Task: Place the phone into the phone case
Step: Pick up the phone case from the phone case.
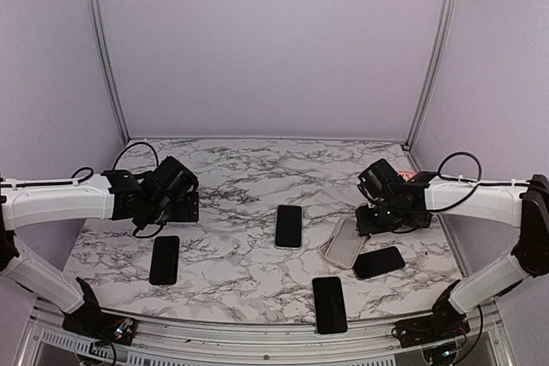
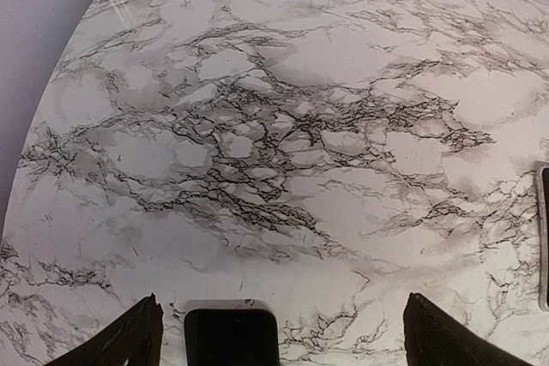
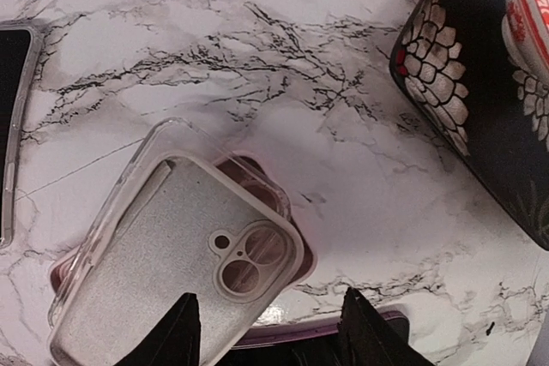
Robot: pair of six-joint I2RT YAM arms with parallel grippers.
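Clear, glittery plastic marks the phone case point(image 3: 163, 280), which lies on top of another case on the marble worktop point(image 3: 257, 66) with the right pincer point(image 3: 268, 340) just over its camera end, jaws part open (nothing is gripped, it seems). The left pincer point(image 2: 283, 325) is spread wide above a dark phone point(image 2: 232, 339). The case is best pinned squarely by its long edges, so that it cannot slide when a phone is pressed in.

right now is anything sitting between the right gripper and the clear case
Nothing visible. The right gripper hangs open right over the clear case, its fingers either side of the camera-cutout corner. A dark phone lies beside the case, not in between.
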